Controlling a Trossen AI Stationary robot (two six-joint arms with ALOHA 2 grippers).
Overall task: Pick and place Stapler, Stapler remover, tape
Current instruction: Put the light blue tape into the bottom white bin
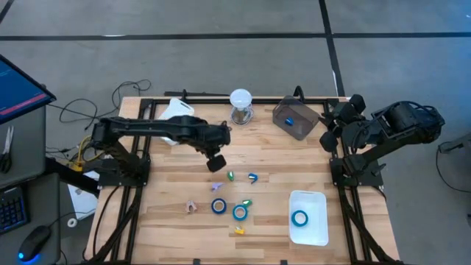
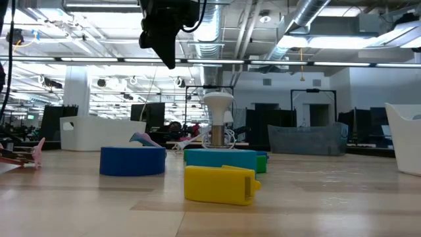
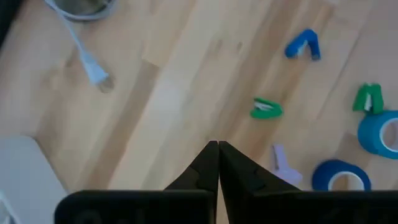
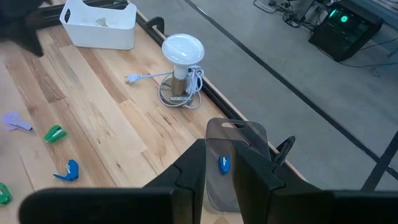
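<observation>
Two blue tape rolls lie flat on the wooden table; a third lies in the white tray at the near right. Around them lie small staplers, green and blue, and a little yellow stapler. My left gripper hangs shut and empty above the table's middle, just beyond the purple piece. My right gripper waits at the far right, slightly open, holding nothing.
A second white tray stands at the far left. A white lamp-like stand with a cable is at the far middle. A grey see-through bin holding a blue piece sits beside my right gripper. A pink piece lies near left.
</observation>
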